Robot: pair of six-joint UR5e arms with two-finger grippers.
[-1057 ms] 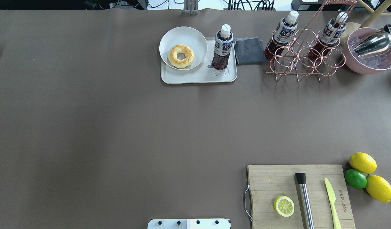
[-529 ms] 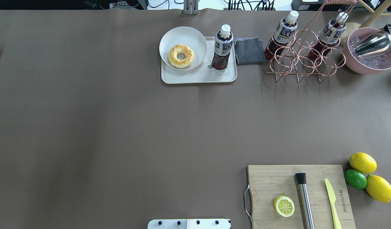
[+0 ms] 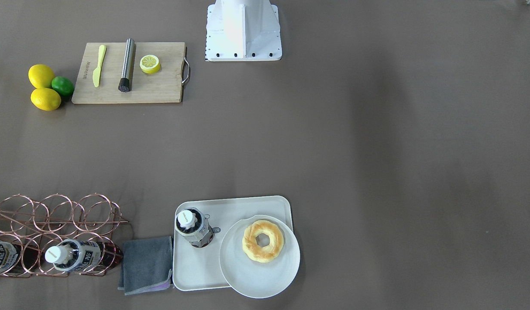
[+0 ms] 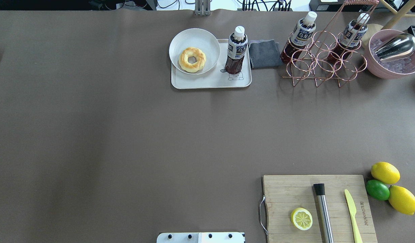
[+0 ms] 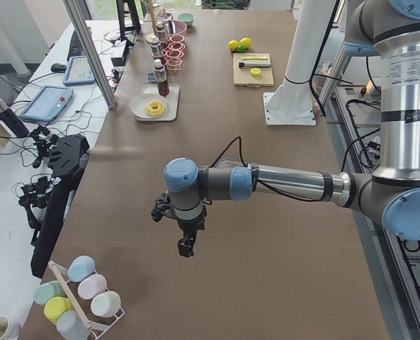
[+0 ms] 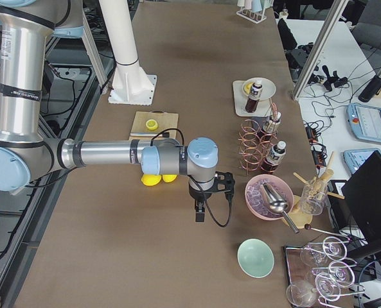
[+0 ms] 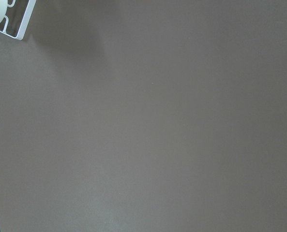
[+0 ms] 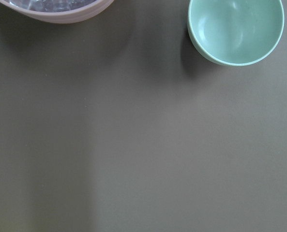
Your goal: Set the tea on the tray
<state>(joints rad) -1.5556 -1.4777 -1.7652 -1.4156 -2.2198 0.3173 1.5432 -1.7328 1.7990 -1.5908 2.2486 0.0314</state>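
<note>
One tea bottle point(image 4: 236, 50) with a white cap stands upright on the off-white tray point(image 4: 211, 82), right of the plate; it also shows in the front-facing view point(image 3: 193, 226) on the tray point(image 3: 196, 267). Two more tea bottles point(image 4: 302, 33) point(image 4: 354, 32) lean in the copper wire rack point(image 4: 324, 64). My left gripper point(image 5: 186, 248) hangs over bare table far from the tray, seen only in the exterior left view. My right gripper point(image 6: 200, 215) hangs near the pink bowl, seen only in the exterior right view. I cannot tell whether either is open or shut.
A white plate point(image 4: 180, 37) with a doughnut point(image 4: 192, 59) overlaps the tray's left part. A grey cloth point(image 4: 265, 53) lies right of the tray. A pink ice bowl point(image 4: 393, 75), a wooden board point(image 4: 285, 192), lemons point(image 4: 385, 172) and a green bowl point(image 8: 235, 29) lie on the right side.
</note>
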